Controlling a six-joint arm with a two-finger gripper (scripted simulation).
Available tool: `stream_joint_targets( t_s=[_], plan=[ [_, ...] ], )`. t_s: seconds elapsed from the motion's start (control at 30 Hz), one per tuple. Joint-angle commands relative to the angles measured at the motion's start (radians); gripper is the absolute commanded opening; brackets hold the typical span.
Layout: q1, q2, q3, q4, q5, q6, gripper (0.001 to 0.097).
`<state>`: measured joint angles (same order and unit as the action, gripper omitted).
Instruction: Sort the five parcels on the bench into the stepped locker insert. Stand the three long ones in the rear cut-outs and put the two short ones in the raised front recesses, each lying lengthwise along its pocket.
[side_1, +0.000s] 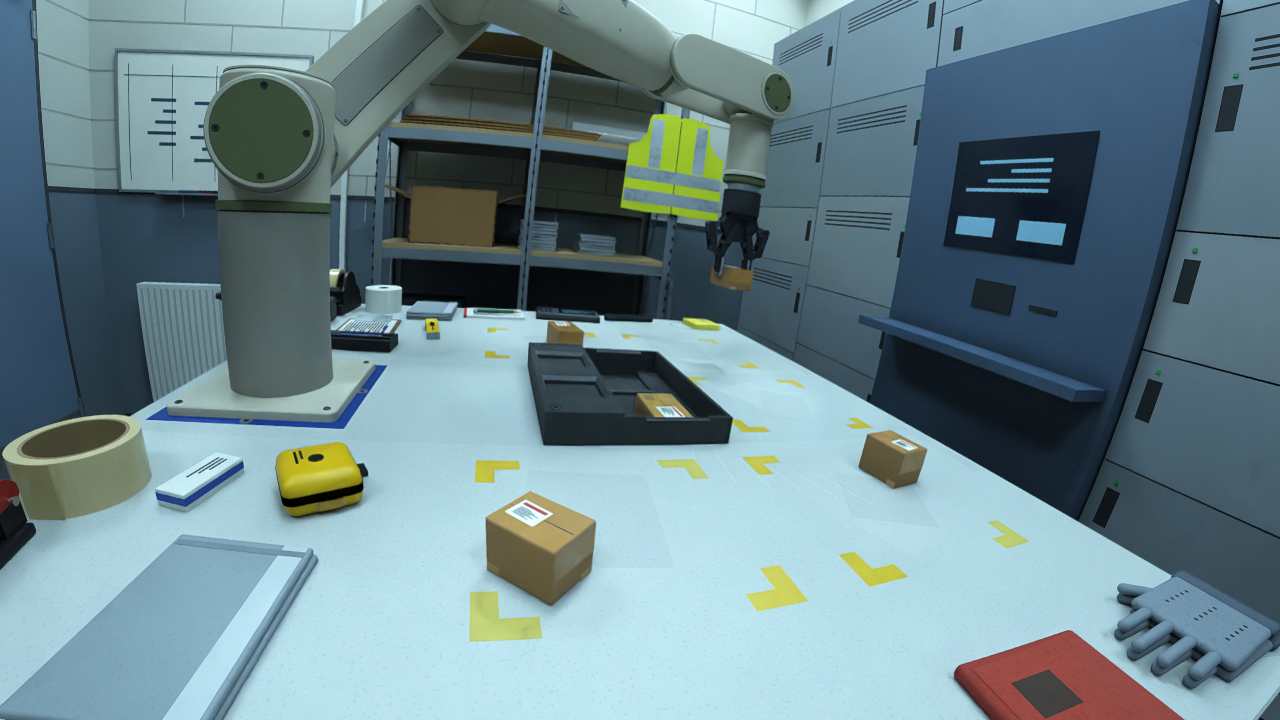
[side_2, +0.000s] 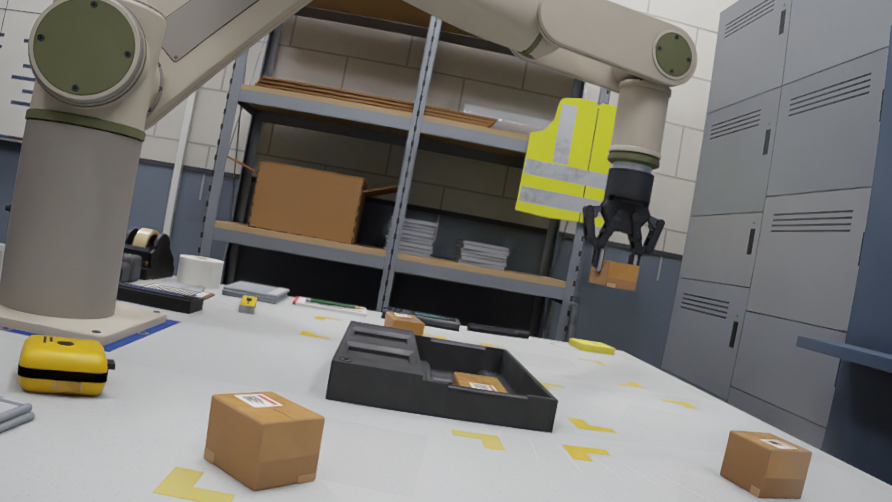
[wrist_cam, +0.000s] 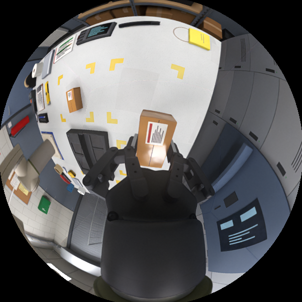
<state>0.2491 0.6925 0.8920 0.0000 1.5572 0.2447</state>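
Note:
A long brown parcel (wrist_cam: 155, 137) with a red and white label hangs level high over the far right part of the bench, seen also from the side (side_1: 731, 278) (side_2: 615, 275). The black stepped insert (side_1: 619, 391) (side_2: 437, 374) lies mid-bench, below and left of it. One parcel (side_1: 663, 407) (side_2: 479, 382) lies inside the insert at its near right. Another parcel (side_1: 565, 332) (side_2: 404, 322) (wrist_cam: 74, 99) sits just behind the insert. A larger parcel (side_1: 540, 545) (side_2: 264, 438) rests on the near bench. A small one (side_1: 892, 458) (side_2: 766, 462) rests near the right edge. My gripper (side_1: 736, 261) (side_2: 620, 262) (wrist_cam: 153, 153) is closed around the raised parcel.
A yellow case (side_1: 320, 478), a tape roll (side_1: 76, 465) and a grey folder (side_1: 152, 627) lie on the near left. A red book (side_1: 1061, 683) and grey gloves (side_1: 1195, 627) lie near right. The arm's base (side_1: 273, 295) stands left. Lockers and a kiosk (side_1: 1020, 224) line the right edge.

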Motion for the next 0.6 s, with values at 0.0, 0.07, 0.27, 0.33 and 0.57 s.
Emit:
stream_joint_targets(
  t_s=[0.0, 0.07, 0.27, 0.33, 0.57],
  plan=[
    [0.000, -0.001, -0.001, 0.000, 0.000, 0.001, 0.0080],
    [0.000, -0.001, -0.001, 0.000, 0.000, 0.002, 0.0080],
    [-0.002, -0.011, 0.012, 0.000, -0.004, 0.001, 0.0080],
    [-0.007, -0.030, 0.040, 0.000, -0.012, -0.003, 0.0080],
    [-0.054, -0.194, 0.264, 0.000, -0.072, -0.049, 0.0080]
  ],
)
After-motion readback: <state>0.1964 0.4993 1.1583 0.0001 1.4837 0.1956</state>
